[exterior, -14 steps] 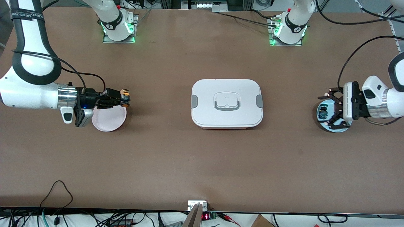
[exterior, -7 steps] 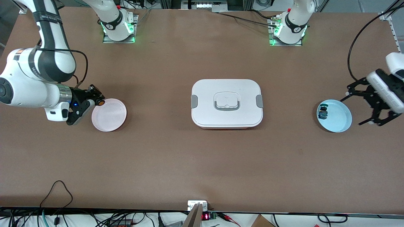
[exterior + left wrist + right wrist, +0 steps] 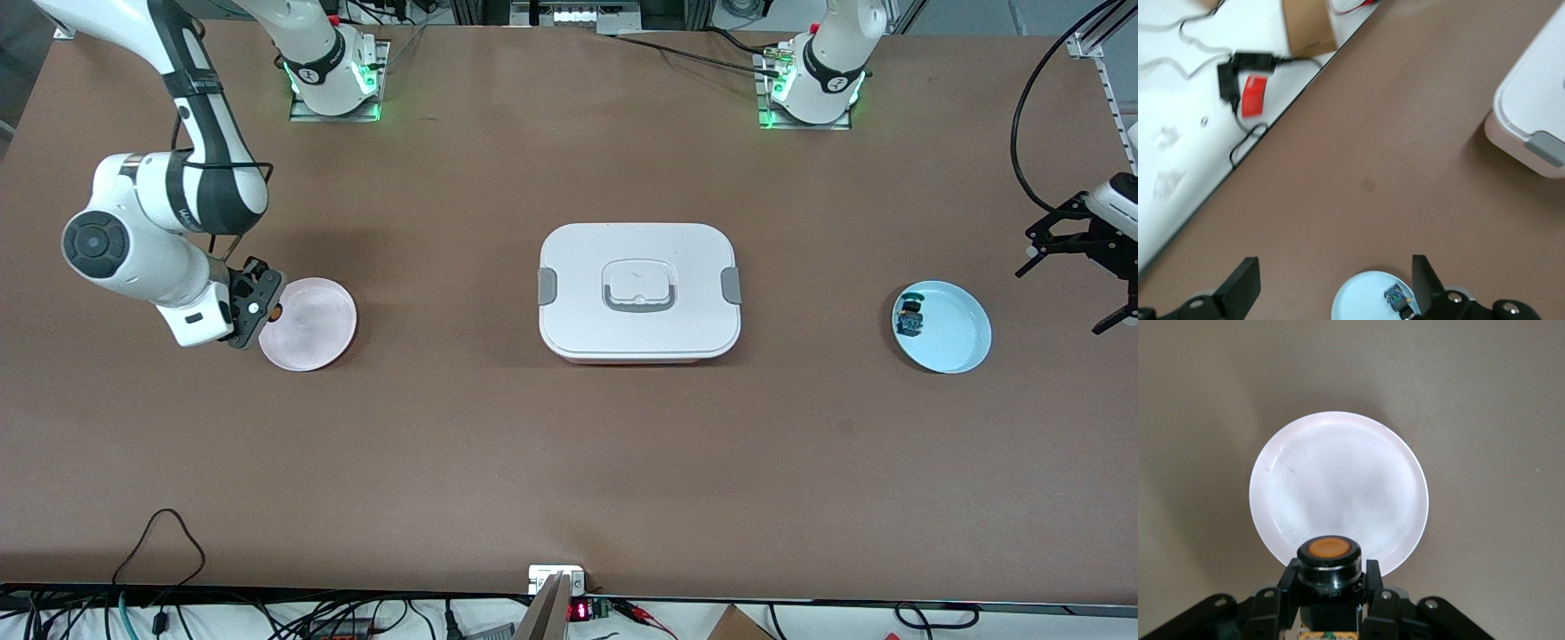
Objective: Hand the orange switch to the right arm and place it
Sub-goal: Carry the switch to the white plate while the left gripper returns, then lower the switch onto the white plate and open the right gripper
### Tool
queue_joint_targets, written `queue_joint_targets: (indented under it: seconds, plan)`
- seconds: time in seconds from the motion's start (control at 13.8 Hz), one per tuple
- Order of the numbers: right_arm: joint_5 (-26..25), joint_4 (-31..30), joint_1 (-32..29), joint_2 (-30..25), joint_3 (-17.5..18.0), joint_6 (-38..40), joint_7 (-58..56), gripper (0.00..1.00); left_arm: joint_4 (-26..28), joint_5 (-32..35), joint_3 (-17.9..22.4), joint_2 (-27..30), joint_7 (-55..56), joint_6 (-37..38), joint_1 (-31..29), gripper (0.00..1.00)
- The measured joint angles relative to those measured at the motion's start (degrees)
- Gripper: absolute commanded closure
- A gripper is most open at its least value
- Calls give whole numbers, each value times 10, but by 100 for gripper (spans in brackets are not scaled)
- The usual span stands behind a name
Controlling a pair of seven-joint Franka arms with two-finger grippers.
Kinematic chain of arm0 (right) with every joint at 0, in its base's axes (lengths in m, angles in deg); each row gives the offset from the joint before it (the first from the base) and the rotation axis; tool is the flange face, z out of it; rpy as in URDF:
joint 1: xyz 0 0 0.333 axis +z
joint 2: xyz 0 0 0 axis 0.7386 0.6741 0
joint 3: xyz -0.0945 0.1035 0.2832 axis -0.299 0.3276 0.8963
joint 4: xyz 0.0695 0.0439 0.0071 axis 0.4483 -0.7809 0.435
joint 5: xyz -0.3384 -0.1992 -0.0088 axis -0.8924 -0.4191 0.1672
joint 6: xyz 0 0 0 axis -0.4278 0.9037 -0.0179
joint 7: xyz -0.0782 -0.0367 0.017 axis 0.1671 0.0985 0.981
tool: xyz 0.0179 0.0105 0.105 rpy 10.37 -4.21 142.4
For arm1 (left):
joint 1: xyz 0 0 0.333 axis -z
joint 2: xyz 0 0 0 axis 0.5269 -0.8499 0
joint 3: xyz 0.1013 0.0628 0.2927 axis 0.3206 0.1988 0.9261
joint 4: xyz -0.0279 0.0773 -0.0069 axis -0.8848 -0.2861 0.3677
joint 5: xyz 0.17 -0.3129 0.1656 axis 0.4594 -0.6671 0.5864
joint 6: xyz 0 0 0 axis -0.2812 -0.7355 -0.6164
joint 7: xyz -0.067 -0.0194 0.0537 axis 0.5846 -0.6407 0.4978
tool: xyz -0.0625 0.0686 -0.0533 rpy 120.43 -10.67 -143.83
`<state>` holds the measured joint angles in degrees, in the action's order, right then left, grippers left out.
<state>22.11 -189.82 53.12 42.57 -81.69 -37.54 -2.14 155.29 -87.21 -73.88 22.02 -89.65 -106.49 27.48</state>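
My right gripper (image 3: 260, 308) is shut on the orange switch (image 3: 276, 311), well above the rim of the pink plate (image 3: 311, 325) at the right arm's end of the table. In the right wrist view the switch (image 3: 1329, 561) sits between the black fingers (image 3: 1289, 581), its orange round face toward the bare plate (image 3: 1338, 480). My left gripper (image 3: 1064, 297) is open and empty, over the table between the blue plate (image 3: 956, 338) and the left arm's end of the table. In the left wrist view its fingers (image 3: 1241, 288) stand wide apart.
A small blue-and-black part (image 3: 909, 317) lies in the blue plate, and it also shows in the left wrist view (image 3: 1398, 299). A closed white box (image 3: 638, 289) with grey clips stands mid-table. Cables run along the table edge nearest the front camera.
My right gripper swung down with the switch, from over the pink plate to over its rim, still well up. My left gripper pulled away from over the blue plate toward the table's end.
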Motion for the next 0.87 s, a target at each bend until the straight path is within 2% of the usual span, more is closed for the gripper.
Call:
queue_joint_targets:
  seconds: [0.22, 0.51, 0.65, 0.87]
  plan:
    - [-4, -33, 1, 0, 1, -54, -30, 100, -19, 49, -4, 2, 192, 61, 6, 0]
    - [-5, -75, 22, 0, 5, -121, -51, 100, -51, 98, -45, 6, 437, 171, 13, 0]
    - [-5, -85, 37, 1, 5, -132, -51, 100, -52, 106, -58, 5, 507, 192, 15, 0]
    - [-5, -94, 41, 8, 5, -144, -53, 100, -52, 106, -61, 5, 531, 198, 15, 0]
